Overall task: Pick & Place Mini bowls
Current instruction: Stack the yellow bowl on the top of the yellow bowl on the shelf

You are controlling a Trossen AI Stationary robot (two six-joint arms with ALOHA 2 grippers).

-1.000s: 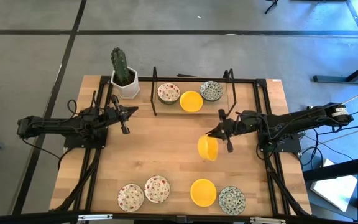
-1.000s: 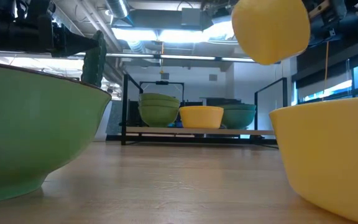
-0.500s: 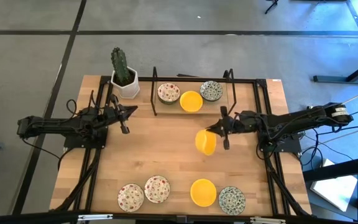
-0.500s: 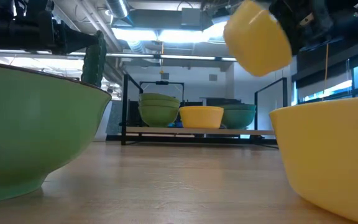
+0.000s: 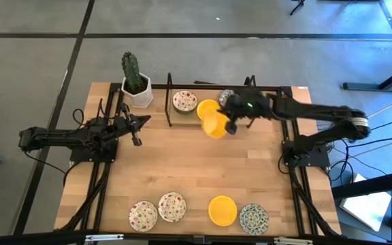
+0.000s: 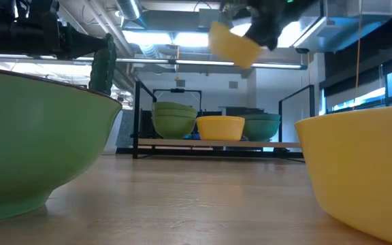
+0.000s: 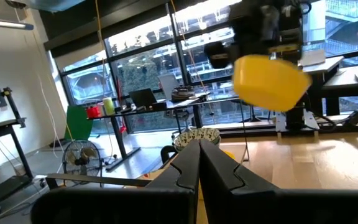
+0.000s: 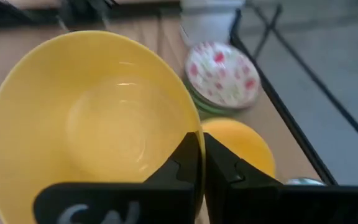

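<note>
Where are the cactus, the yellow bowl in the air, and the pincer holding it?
cactus [image 5: 131, 69], high view, green stem.
held yellow bowl [image 5: 214, 126], high view, outer wall.
right pincer [image 5: 231, 125], high view, between its fingertips.

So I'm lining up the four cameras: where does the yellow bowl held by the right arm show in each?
High: held yellow bowl, just in front of the rack.
Low: top centre, above the rack.
Left wrist: upper right.
Right wrist: fills the left.
Shared landmark: the rack's red-speckled bowl.
</note>
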